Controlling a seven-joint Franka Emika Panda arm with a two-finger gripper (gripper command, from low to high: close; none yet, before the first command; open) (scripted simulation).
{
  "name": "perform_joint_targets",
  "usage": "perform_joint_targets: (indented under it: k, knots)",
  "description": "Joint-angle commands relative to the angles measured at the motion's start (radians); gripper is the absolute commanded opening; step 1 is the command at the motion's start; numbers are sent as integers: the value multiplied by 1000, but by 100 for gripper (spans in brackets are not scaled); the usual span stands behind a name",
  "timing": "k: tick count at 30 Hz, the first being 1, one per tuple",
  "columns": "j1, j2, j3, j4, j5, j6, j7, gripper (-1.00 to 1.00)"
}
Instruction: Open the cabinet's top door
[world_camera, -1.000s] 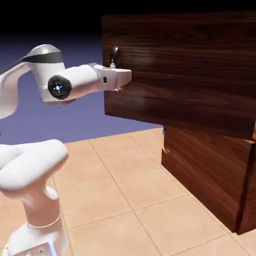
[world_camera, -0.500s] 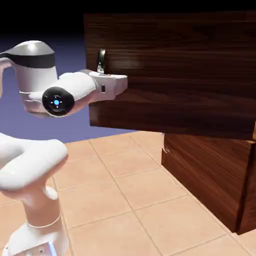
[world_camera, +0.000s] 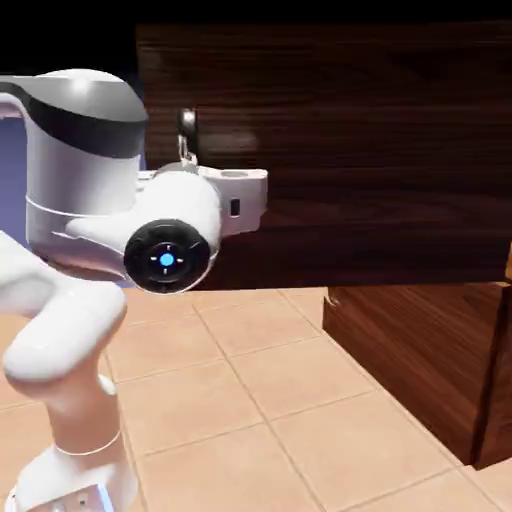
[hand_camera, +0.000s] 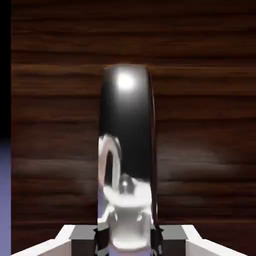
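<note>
Dark walnut-grain top door (world_camera: 370, 150), silver handle (hand_camera: 126, 150)

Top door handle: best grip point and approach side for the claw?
Grip the handle across the middle of its curved silver bar, coming straight at the top door face-on. It stands upright and proud of the panel near the free edge, so fingers fit on either side. In the hand view the claw is already centred on it; whether it is closed can't be told.

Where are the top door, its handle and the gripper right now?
top door (world_camera: 380, 130), exterior view, on its bare wood face.
handle (hand_camera: 126, 130), hand view, on the middle of its shiny curved bar.
gripper (hand_camera: 127, 239), hand view, at the bottom edge, closed on the handle's lower end.
</note>
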Motion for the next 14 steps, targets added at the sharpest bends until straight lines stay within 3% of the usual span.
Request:
perform_joint_targets:
  k: [1,14]
  knots:
    - [29,35,-32,36,-16,-28,-16,-100]
    - [443,416,-489,452,-120,-372,-228,-100]
